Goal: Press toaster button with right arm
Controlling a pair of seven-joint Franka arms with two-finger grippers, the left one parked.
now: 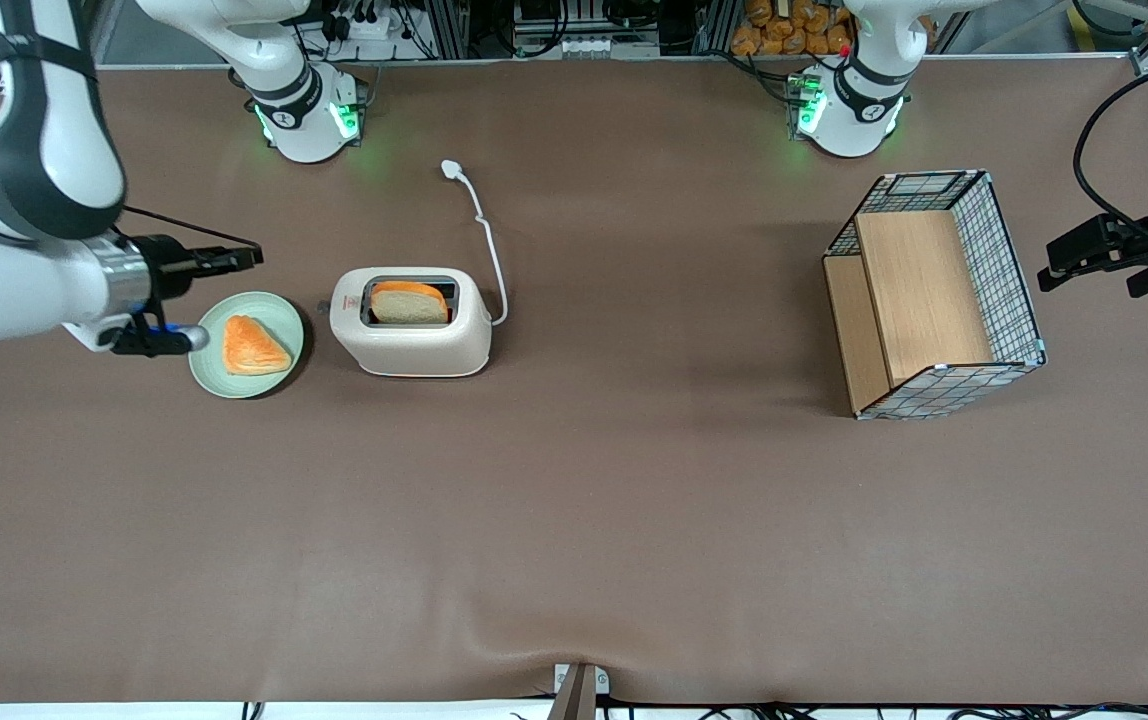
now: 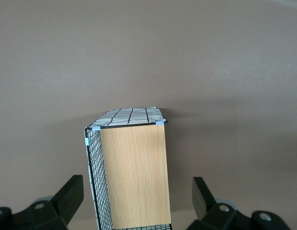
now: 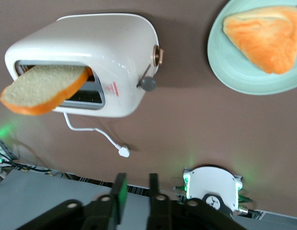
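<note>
The cream-white toaster [image 1: 410, 322] stands on the brown table with a bread slice [image 1: 409, 302] sticking up out of its top slot. The toaster button [image 1: 322, 306] is a small grey knob on the narrow end that faces the green plate. In the right wrist view the toaster [image 3: 90, 43] and its grey button [image 3: 148, 84] show in full. The right arm's gripper [image 1: 256, 254] hovers above the plate's edge, a short way from the button and not touching it. Its fingers [image 3: 120, 191] stand close together and hold nothing.
A green plate [image 1: 209, 372] with an orange pastry [image 1: 252, 346] lies beside the toaster, toward the working arm's end. The white cord ends in a plug [image 1: 451, 169] farther from the camera. A wire-and-wood basket [image 1: 934, 295] stands toward the parked arm's end.
</note>
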